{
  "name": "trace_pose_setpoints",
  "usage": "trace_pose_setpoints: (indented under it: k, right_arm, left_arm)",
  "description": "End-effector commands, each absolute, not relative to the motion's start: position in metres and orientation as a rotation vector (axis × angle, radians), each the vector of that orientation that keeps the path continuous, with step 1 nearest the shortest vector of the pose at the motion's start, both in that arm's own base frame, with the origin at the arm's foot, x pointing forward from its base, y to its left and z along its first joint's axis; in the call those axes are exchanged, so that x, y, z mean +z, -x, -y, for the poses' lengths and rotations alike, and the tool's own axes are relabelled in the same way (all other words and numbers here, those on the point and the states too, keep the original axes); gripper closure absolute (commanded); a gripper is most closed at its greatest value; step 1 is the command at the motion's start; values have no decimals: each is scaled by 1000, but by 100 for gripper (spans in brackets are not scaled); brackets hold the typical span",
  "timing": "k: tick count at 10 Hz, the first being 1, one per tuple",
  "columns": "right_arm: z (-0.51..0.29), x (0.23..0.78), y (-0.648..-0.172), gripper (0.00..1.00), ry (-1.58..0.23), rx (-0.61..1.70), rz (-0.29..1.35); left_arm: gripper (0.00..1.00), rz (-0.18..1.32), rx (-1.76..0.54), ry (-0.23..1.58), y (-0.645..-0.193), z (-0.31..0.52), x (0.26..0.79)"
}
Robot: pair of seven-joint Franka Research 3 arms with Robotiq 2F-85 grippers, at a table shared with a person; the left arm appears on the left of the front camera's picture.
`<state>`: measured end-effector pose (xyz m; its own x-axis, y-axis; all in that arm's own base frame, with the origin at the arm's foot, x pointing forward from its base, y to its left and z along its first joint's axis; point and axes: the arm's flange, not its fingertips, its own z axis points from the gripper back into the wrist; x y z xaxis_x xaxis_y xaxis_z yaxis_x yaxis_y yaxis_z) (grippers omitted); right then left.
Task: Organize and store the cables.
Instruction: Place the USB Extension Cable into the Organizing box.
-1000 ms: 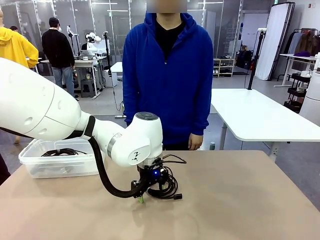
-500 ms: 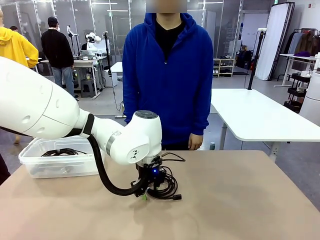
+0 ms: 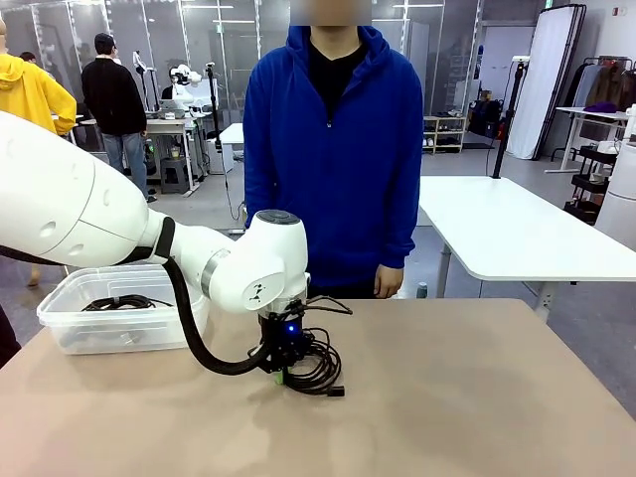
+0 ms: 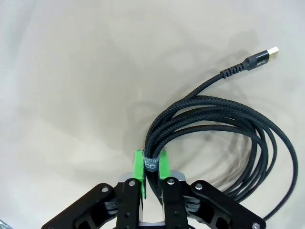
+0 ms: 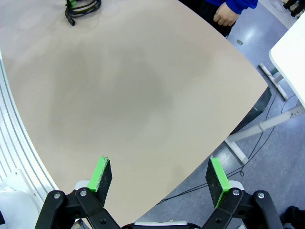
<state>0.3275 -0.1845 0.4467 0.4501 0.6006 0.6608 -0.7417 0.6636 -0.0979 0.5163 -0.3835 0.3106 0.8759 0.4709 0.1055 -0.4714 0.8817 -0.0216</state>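
A coiled black braided cable (image 4: 224, 129) with a gold-tipped plug hangs in my left gripper (image 4: 151, 169), whose green pads are shut on the coil at its small grey tie. In the front view that coil (image 3: 316, 370) sits at mid-table under my left gripper (image 3: 284, 376), its loops just above or brushing the tabletop. More cables (image 3: 124, 302) lie in the clear plastic bin (image 3: 70, 333) at the table's left. My right gripper (image 5: 159, 176) is open high over the bare table, nothing between its pads; the same coil (image 5: 82, 7) shows far off at the top.
A person in a blue hoodie (image 3: 333, 149) stands at the far edge, arms down. The tan table (image 3: 477, 397) has free room on its right half. A white table (image 3: 507, 234) stands beyond it on the right.
My left gripper has closed on the cable coil and shifted a little to the left with it. The right arm has not moved.
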Motion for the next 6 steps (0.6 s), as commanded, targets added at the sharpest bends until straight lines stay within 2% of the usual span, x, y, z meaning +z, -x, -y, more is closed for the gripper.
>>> trace_pose_setpoints:
  k: [1,6]
  right_arm:
    - [183,449,-327,0,-227,817,720]
    - [183,449,-327,0,-227,817,720]
  left_arm:
    - [100,96,457,-54,-523,389,315]
    - [100,102,382,-40,-512,390,352]
